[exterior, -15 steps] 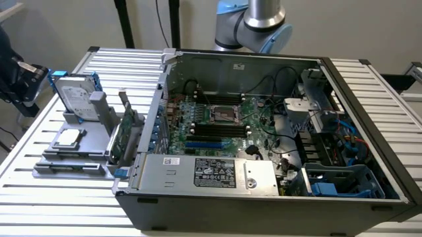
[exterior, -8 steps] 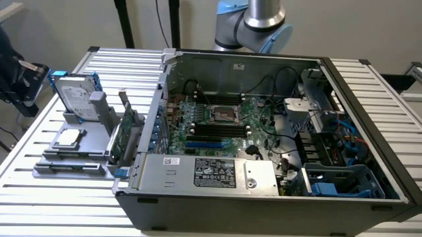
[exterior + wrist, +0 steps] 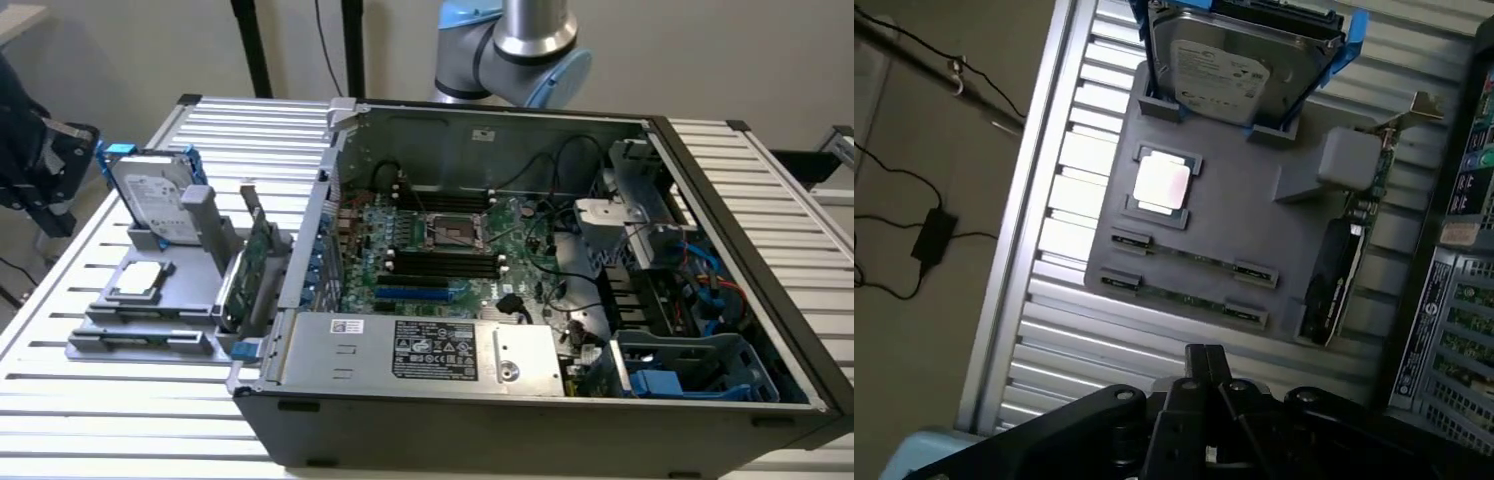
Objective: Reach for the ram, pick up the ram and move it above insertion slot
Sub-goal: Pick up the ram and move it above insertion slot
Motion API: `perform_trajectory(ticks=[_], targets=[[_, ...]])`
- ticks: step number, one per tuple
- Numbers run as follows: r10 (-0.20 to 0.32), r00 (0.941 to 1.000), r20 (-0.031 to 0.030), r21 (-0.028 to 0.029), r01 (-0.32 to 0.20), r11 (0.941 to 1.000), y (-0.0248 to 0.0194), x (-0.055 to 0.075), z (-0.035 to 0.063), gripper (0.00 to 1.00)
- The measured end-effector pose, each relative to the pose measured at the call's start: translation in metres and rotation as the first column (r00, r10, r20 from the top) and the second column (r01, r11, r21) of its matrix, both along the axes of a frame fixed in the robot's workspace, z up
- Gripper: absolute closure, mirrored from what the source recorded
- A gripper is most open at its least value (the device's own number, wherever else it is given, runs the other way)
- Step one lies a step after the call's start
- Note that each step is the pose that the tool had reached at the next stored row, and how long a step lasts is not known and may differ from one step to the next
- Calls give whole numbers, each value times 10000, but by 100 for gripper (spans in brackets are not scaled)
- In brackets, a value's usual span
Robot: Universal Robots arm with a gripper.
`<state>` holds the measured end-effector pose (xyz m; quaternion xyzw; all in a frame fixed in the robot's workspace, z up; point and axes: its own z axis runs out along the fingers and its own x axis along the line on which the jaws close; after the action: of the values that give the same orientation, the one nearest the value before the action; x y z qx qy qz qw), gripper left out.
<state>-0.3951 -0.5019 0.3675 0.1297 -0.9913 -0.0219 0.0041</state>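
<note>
Pincer (image 3: 1205, 362), narrowed and empty, hung above the counter (image 3: 1084, 335). The ram (image 3: 1184, 297) lay in its grey holder (image 3: 1254, 220).

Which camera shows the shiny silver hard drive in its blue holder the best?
The wrist view: the flat silver metal hard drive turns its labelled face towards the camera. The exterior view shows the drive standing on edge at the exterior view's left, seen at a slant.
</note>
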Motion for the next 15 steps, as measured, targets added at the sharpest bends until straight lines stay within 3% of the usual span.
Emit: perform_trajectory(ticks=[4, 8, 12, 15], targets=[[734, 9973, 0, 0, -734, 9973, 0, 0, -1, 89], [1455, 9894, 0, 0, -1455, 9894, 0, 0, -2, 89], [2169, 9762, 1, 0, -2169, 9762, 0, 0, -4, 89], [2702, 9628, 0, 0, -2702, 9628, 0, 0, -5, 89]])
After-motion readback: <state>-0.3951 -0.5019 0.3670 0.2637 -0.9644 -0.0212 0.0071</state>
